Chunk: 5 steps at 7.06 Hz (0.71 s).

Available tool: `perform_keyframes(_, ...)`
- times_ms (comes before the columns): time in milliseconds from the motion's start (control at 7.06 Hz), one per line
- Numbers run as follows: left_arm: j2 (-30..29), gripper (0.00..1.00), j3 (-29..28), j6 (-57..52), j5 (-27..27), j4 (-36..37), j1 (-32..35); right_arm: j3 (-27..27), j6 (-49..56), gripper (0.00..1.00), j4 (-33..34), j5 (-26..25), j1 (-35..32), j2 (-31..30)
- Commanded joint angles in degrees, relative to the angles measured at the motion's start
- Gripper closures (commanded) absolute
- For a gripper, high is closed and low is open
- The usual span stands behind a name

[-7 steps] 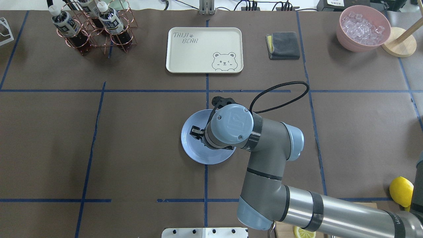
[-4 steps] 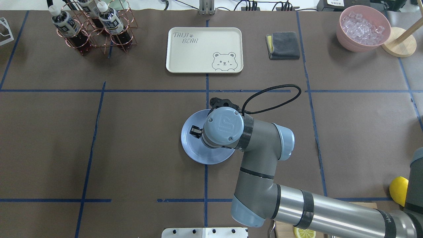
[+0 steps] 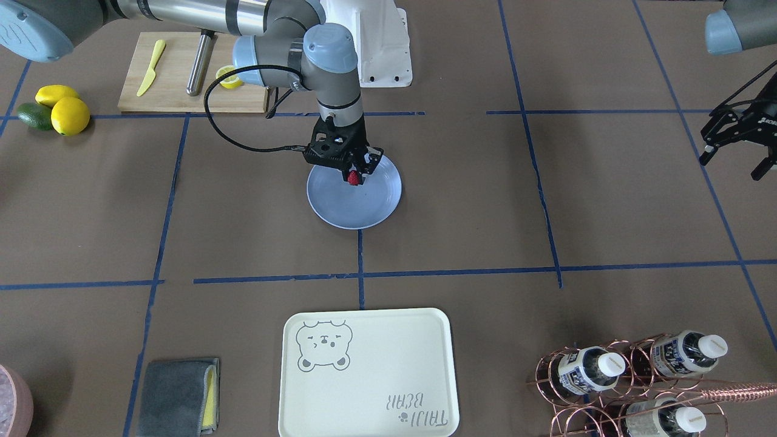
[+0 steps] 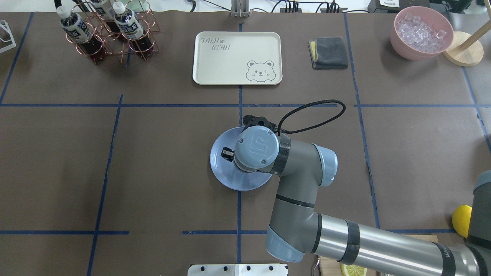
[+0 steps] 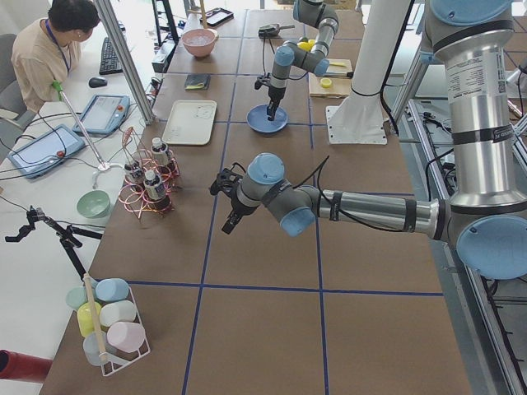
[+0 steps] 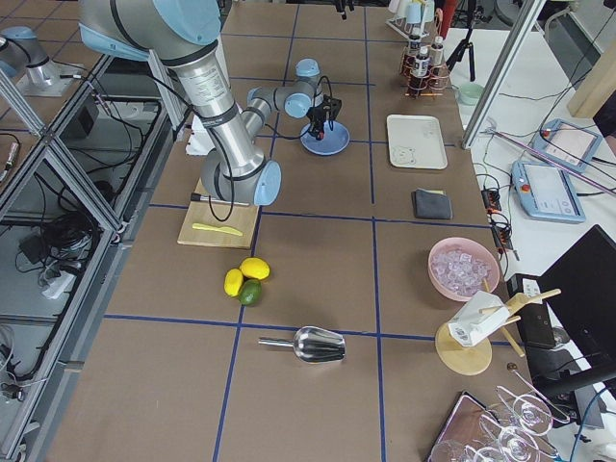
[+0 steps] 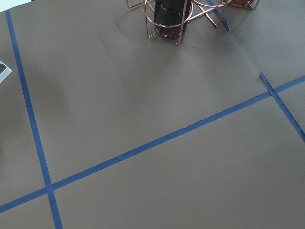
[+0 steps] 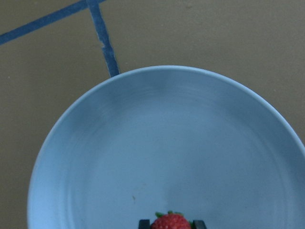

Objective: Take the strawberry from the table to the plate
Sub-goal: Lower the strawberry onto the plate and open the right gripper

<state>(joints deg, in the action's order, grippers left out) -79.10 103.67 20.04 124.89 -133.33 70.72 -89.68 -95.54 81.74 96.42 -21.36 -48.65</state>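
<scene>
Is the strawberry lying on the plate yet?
Not yet: the right gripper holds the strawberry between its fingers, over the plate.

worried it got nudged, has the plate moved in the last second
No. The plate keeps the same spot over the blue tape line in the overhead view.

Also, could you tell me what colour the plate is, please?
The plate is plain pale blue, clearest in the right wrist view.

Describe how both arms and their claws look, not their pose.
The right arm and left arm are grey tubes with silver forearms, pale blue joint caps and black bands. A black braided cable loops from the right wrist. The right claw and left claw are black, the left's fingers skeletal linkages.
</scene>
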Motion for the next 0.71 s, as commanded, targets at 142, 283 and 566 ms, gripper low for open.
perform_keyframes(142, 0.0, 0.05, 0.3, 0.0, 0.0, 0.0, 0.6, 1.0, 0.4, 0.91, 0.1, 0.1, 0.0, 0.3)
perform_keyframes(283, 0.0, 0.05, 0.2, 0.0, 0.0, 0.0, 0.7, 1.1, 0.4, 0.61, 0.2, 0.0, 0.0, 0.2)
perform_keyframes(566, 0.0, 0.05, 0.2, 0.0, 0.0, 0.0, 0.7, 1.3, 0.4, 0.30, 0.2, 0.0, 0.0, 0.3)
